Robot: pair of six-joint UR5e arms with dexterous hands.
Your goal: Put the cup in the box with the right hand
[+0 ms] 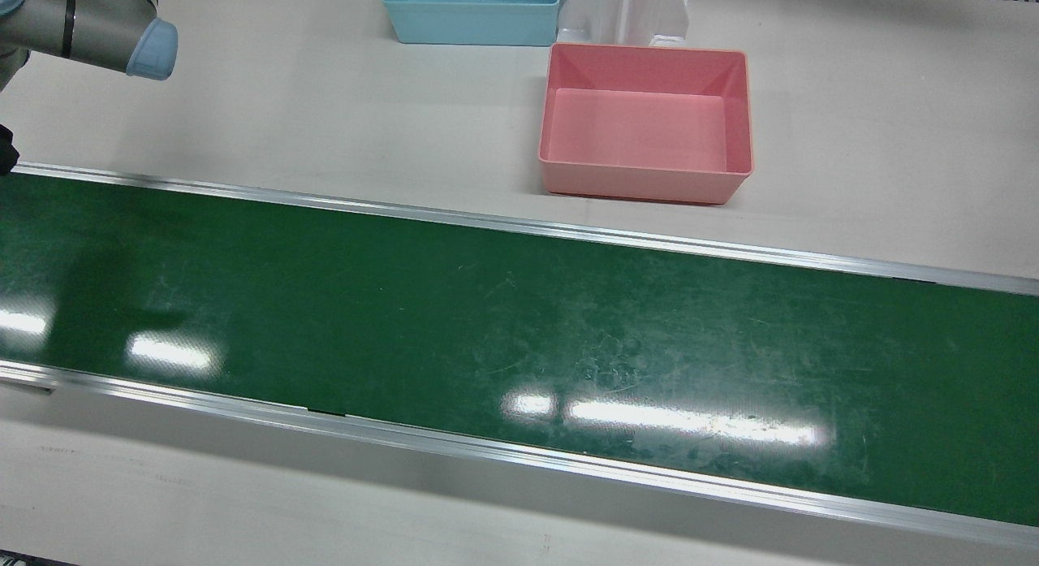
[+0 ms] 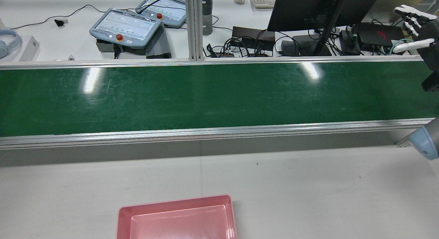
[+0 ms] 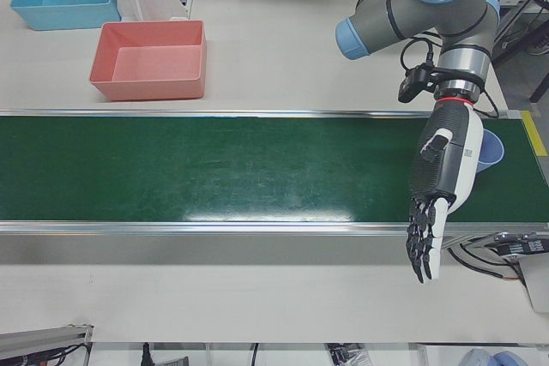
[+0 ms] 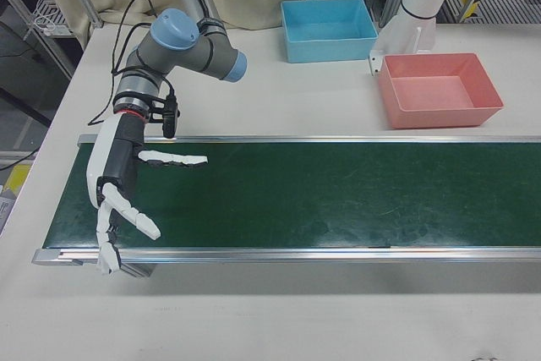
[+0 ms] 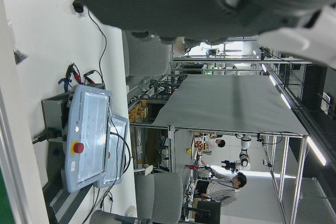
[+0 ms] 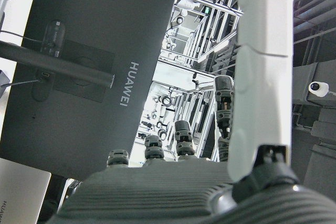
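Observation:
A pale blue cup [image 3: 491, 150] stands on the green belt [image 3: 214, 169] at its right end in the left-front view, partly hidden behind my left hand [image 3: 442, 179]. That hand hangs open over the belt, fingers straight and pointing nearly level toward the belt's front edge, holding nothing. My right hand [image 4: 118, 177] hovers open over the belt's opposite end, with fingers spread and nothing in it; it also shows at the rear view's top right [image 2: 413, 21]. The pink box [image 1: 641, 180] sits empty on the table behind the belt, between the two arms [image 4: 439, 116]. The cup is far from the right hand.
An empty blue box [image 1: 471, 14] stands behind the pink one, beside a white pedestal [image 1: 625, 14]. The right arm's elbow [image 1: 150, 50] hangs over the table. Beyond the belt lie teach pendants [image 2: 125, 26], cables and a monitor [image 2: 308, 9].

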